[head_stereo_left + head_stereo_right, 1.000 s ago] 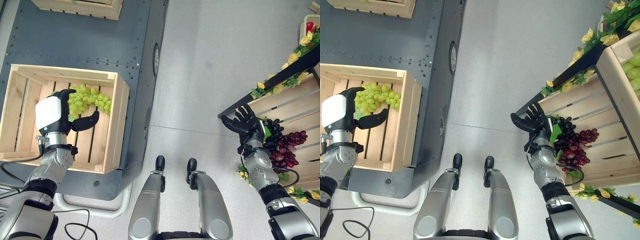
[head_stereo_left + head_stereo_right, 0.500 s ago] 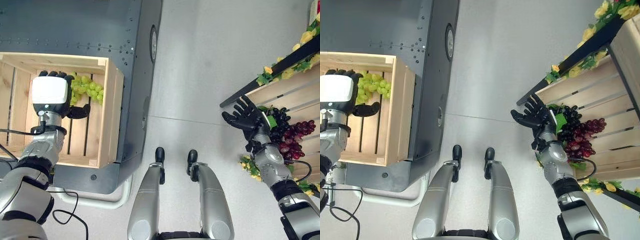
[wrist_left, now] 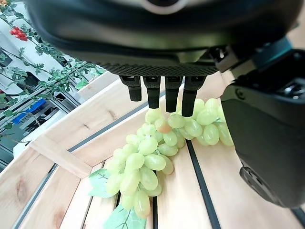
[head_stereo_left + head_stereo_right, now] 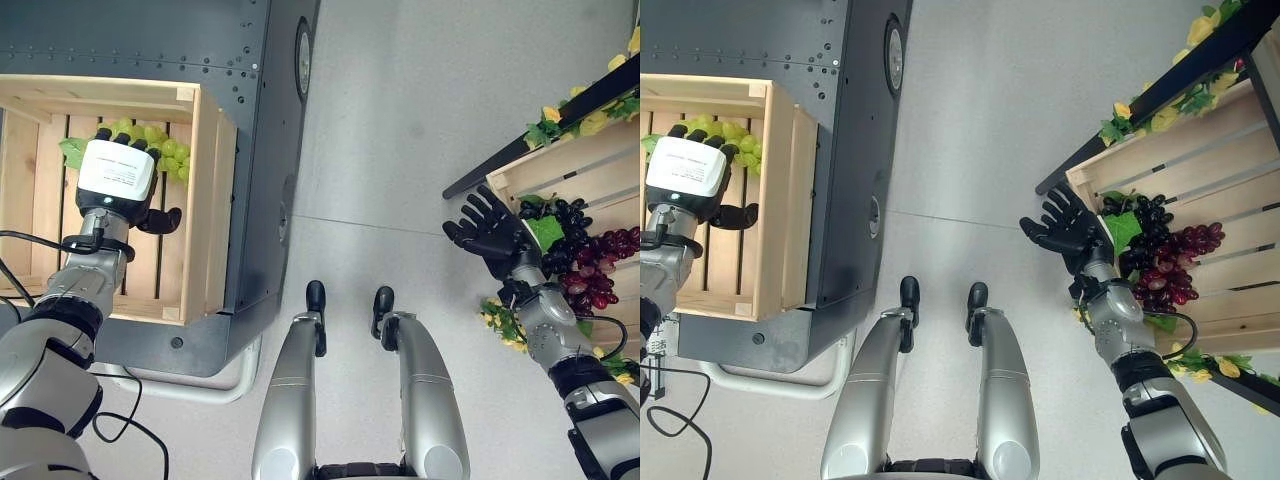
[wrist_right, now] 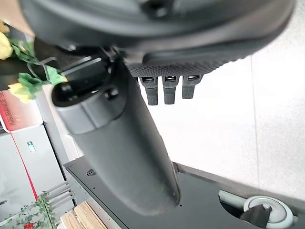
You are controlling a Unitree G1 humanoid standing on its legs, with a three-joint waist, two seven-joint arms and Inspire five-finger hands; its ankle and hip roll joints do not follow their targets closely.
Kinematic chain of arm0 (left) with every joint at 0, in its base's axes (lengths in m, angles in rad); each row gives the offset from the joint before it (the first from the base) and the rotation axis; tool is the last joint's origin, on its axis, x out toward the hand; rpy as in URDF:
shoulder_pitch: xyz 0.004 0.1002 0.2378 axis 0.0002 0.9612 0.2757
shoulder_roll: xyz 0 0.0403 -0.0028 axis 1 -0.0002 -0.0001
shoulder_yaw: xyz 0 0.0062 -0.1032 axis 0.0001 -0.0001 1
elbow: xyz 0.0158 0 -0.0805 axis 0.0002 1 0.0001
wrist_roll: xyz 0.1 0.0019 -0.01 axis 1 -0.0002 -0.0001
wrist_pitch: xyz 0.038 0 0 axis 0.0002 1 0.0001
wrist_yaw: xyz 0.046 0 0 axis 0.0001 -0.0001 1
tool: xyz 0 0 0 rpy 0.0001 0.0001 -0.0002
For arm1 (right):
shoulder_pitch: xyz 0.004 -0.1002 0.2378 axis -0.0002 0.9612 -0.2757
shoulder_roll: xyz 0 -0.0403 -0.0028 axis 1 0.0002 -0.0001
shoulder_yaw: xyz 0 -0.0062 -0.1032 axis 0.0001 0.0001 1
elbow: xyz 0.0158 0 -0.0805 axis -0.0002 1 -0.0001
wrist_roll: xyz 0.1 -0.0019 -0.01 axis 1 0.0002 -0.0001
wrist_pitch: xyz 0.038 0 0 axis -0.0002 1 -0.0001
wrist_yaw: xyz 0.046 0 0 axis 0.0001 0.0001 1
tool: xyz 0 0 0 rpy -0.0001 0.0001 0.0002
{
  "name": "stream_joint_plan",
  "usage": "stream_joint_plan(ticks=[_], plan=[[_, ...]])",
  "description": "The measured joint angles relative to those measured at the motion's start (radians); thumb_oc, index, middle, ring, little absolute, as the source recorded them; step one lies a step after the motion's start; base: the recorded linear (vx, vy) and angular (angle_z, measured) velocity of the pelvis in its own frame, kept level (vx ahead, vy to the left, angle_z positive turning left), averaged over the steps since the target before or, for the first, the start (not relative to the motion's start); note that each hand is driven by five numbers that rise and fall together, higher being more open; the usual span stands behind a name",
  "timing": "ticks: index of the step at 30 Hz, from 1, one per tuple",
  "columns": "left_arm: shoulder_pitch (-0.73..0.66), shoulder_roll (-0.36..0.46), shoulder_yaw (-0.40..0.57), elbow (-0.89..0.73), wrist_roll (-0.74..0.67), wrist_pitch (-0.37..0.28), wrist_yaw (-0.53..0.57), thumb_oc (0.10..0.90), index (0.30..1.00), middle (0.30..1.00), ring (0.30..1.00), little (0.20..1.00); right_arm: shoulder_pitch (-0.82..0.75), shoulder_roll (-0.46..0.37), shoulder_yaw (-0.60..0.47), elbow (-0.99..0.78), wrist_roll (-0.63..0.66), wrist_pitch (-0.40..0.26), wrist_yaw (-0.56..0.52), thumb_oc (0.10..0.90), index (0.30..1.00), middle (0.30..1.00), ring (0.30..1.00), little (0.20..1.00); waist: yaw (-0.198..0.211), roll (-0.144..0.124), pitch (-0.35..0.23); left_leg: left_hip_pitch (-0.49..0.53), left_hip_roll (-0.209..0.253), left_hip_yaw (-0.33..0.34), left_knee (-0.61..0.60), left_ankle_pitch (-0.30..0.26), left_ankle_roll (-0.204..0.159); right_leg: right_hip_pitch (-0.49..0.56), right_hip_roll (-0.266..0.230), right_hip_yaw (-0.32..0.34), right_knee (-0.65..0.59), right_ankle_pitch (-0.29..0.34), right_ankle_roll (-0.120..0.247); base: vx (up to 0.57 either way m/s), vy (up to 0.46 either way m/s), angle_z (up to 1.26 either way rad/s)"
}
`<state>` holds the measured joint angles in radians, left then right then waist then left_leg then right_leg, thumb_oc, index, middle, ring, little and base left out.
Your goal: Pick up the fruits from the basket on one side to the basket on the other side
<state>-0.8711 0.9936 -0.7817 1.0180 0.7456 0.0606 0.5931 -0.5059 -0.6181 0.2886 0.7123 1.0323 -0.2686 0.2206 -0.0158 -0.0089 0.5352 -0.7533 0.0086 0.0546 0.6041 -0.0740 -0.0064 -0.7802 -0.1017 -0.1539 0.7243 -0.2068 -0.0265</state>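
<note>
In crate (image 4: 205,190), L robot hand (image 4: 117,180) over green grapes (image 3: 157,157) (fingers straight)

- Floor (image 4: 420,120): pale grey, smooth, one thin seam running across it, evenly lit.
- Dark grey metal platform (image 4: 150,40) sits left of the floor; riveted panels, round fitting (image 4: 301,58) on its edge facing the floor.
- White tubular frame (image 4: 190,385) under the platform's near corner.
- Black shelf rail (image 4: 560,125) at the far right of the floor, trimmed with yellow flowers (image 4: 553,114) and green leaves.
- Right wrist view: white cabinet with red trim (image 5: 21,143), caster wheel (image 5: 264,210).
</note>
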Motion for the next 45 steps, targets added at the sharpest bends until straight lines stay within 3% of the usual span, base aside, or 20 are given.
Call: stream_joint_plan(ticks=[15, 25, 33, 45], plan=[[-0.150, 0.001, -0.070, 0.012, 0.024, 0.149, 0.014, 0.800, 0.900, 0.900, 0.900, 0.900, -0.014, -0.002, 0.015, -0.009, 0.045, 0.004, 0.050, 0.800, 0.900, 0.900, 0.900, 0.900, 0.000, -0.006, 0.000, -0.086, 0.007, -0.001, 0.052, -0.003, 0.005, -0.069, -0.008, -0.018, 0.044, -0.003, -0.004, 0.00, 0.005, 0.01], [-0.196, 0.001, -0.078, 0.025, 0.026, 0.146, 0.029, 0.800, 0.900, 0.900, 0.900, 0.900, -0.017, -0.002, 0.033, -0.010, 0.078, 0.004, 0.057, 0.800, 0.900, 0.900, 0.900, 0.900, -0.009, -0.019, -0.001, -0.094, 0.007, -0.007, 0.066, -0.004, 0.007, -0.070, -0.010, -0.024, 0.050, -0.003, -0.004, 0.00, 0.008, 0.00], [-0.198, 0.001, -0.117, 0.015, 0.045, 0.093, 0.023, 0.800, 0.900, 0.900, 0.900, 0.900, -0.017, -0.002, 0.033, -0.012, 0.084, 0.007, 0.057, 0.800, 0.900, 0.900, 0.900, 0.900, -0.011, -0.027, -0.001, -0.111, 0.006, -0.011, 0.069, -0.007, 0.005, -0.084, -0.010, -0.025, 0.050, -0.005, 0.001, 0.01, 0.024, 0.00], [-0.278, 0.038, -0.126, -0.019, 0.024, 0.117, -0.093, 0.800, 0.900, 0.900, 0.900, 0.900, -0.006, -0.009, 0.036, -0.128, 0.117, 0.026, 0.076, 0.800, 0.900, 0.900, 0.900, 0.900, -0.020, -0.034, -0.001, -0.216, 0.008, -0.010, 0.119, -0.012, 0.008, -0.194, -0.009, -0.014, 0.099, -0.009, -0.002, 0.01, 0.036, -0.01]])
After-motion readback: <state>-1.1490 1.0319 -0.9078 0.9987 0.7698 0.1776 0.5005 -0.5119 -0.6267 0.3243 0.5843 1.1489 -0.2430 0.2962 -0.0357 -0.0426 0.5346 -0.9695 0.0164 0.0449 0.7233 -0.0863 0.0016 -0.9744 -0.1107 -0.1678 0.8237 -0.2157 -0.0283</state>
